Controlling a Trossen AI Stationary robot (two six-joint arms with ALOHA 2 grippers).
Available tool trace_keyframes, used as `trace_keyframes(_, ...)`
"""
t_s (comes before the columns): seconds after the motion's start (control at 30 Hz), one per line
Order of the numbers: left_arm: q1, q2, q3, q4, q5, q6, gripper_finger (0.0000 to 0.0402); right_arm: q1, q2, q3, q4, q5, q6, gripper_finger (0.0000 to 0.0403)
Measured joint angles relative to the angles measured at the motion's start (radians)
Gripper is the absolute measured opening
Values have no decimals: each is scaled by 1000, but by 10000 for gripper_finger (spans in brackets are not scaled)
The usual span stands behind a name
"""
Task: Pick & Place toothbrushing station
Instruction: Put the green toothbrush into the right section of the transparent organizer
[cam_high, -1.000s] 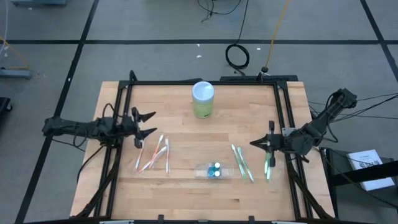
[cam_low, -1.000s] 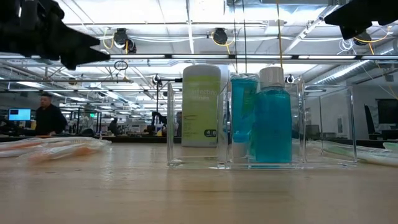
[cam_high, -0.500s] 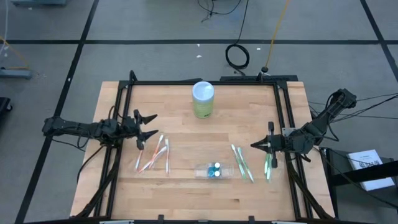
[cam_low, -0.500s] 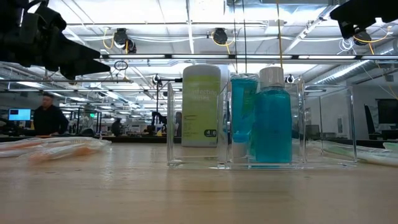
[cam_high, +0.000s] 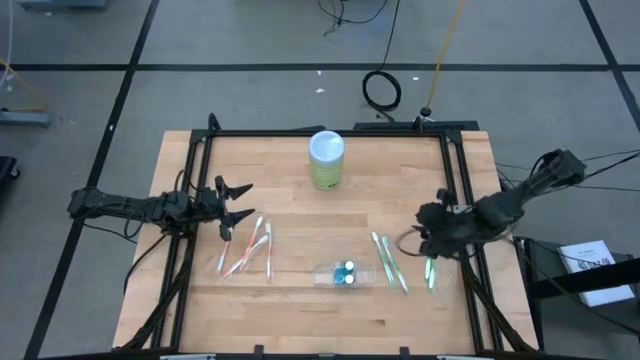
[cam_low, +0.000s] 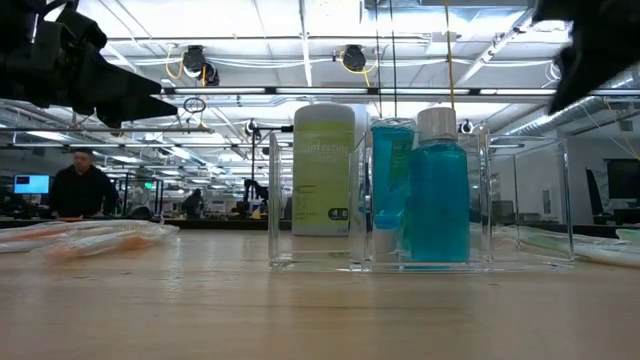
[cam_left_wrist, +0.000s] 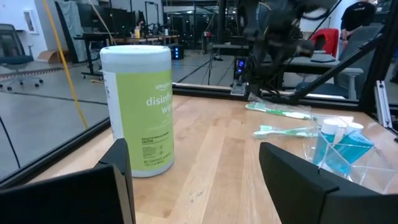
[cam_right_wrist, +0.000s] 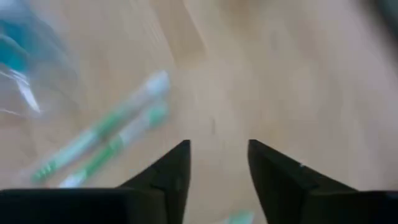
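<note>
Two green toothbrushes (cam_high: 388, 262) lie flat on the wooden table, right of a clear organizer (cam_high: 343, 274) that holds blue bottles. Two more green toothbrushes lie nearer the right edge. Pink and orange toothbrushes (cam_high: 246, 250) lie at the left. My right gripper (cam_high: 412, 240) hovers tipped down over the table just right of the first green pair (cam_right_wrist: 102, 142). It is open (cam_right_wrist: 214, 165) with nothing between its fingers. My left gripper (cam_high: 243, 200) waits open (cam_left_wrist: 199, 186) above the table's left side, just beyond the pink brushes.
A green wipes canister (cam_high: 326, 160) stands upright at the far middle of the table (cam_high: 300, 320). A black frame rail (cam_high: 455, 200) runs along the right side beside my right arm. Bare wood lies between the two brush groups.
My right gripper has come down toward the table and tipped its fingers downward beside the green toothbrushes. The toothbrushes, organizer and canister lie as before.
</note>
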Motion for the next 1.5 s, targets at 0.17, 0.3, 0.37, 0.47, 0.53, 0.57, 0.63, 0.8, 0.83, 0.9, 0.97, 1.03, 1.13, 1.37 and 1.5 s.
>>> trace_keyframes(0.17, 0, 0, 0, 0, 0, 0, 225, -121, 158, -28, -187, -283, 345, 183)
trace_keyframes(0.3, 0, 0, 0, 0, 0, 0, 225, -144, 192, -77, -192, -316, 473, 174)
trace_keyframes(0.37, 0, 0, 0, 0, 0, 0, 225, -155, 179, -106, -150, -292, 516, 168)
trace_keyframes(0.47, 0, 0, 0, 0, 0, -1, 225, -178, 149, -145, -53, -282, 546, 161)
trace_keyframes(0.53, 0, 0, 0, 0, 0, -1, 225, -196, 134, -170, -16, -286, 548, 157)
trace_keyframes(0.57, 0, 0, 0, 0, 0, -1, 225, -205, 133, -178, -3, -285, 549, 156)
trace_keyframes(0.63, 0, 0, 0, 0, 0, -2, 225, -221, 133, -192, 33, -288, 560, 155)
trace_keyframes(0.8, 0, 1, 2, -1, 1, -3, 225, -245, 136, -280, 140, -331, 552, 155)
trace_keyframes(0.83, 0, 0, 2, -5, 1, -3, 225, -247, 139, -303, 167, -349, 547, 154)
trace_keyframes(0.9, 0, 5, 2, 0, 1, -3, 225, -250, 138, -341, 200, -370, 546, 153)
trace_keyframes(0.97, 0, 6, 2, -2, 1, -2, 225, -250, 137, -359, 209, -371, 546, 150)
trace_keyframes(1.03, 0, 6, 2, -2, 1, -2, 225, -252, 137, -366, 207, -370, 534, 147)
trace_keyframes(1.13, 0, 6, 2, -2, 1, -2, 225, -268, 136, -365, 213, -372, 494, 144)
trace_keyframes(1.37, 0, 6, 2, -2, 1, -2, 225, -316, 136, -302, 144, -504, 405, 145)
trace_keyframes(1.5, 0, 6, 2, -1, 1, -2, 225, -328, 136, -231, 55, -497, 408, 144)
